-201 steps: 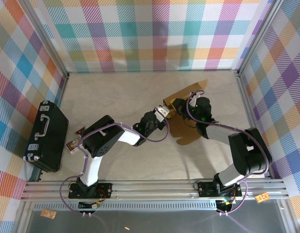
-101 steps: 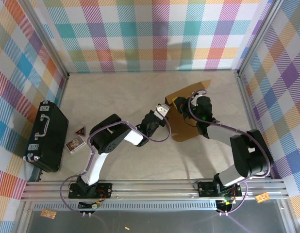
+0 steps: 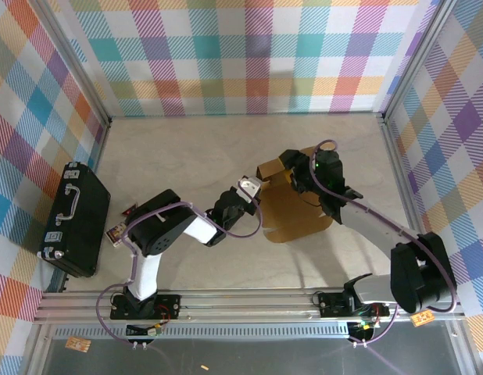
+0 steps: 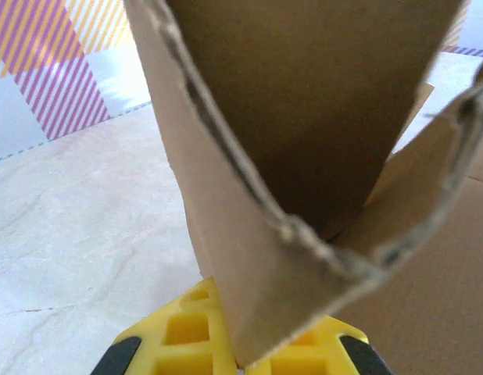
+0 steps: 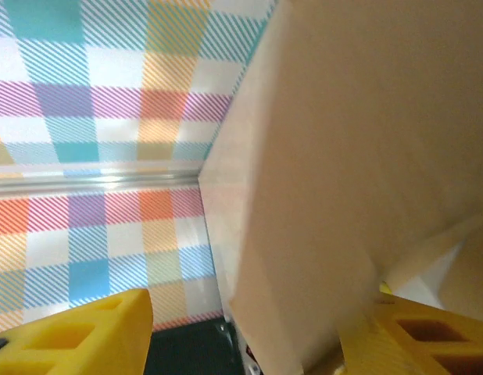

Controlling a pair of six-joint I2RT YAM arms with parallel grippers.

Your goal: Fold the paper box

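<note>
While the left gripper [image 4: 241, 350] clamps the paper box [image 3: 298, 216] edge, the right gripper [image 5: 245, 319] gapes (flap between); open table [image 3: 187, 156] leftward.

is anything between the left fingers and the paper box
Nothing visible does. The left gripper is shut right on a raised flap of the paper box, its yellow fingers touching the cardboard.
</note>
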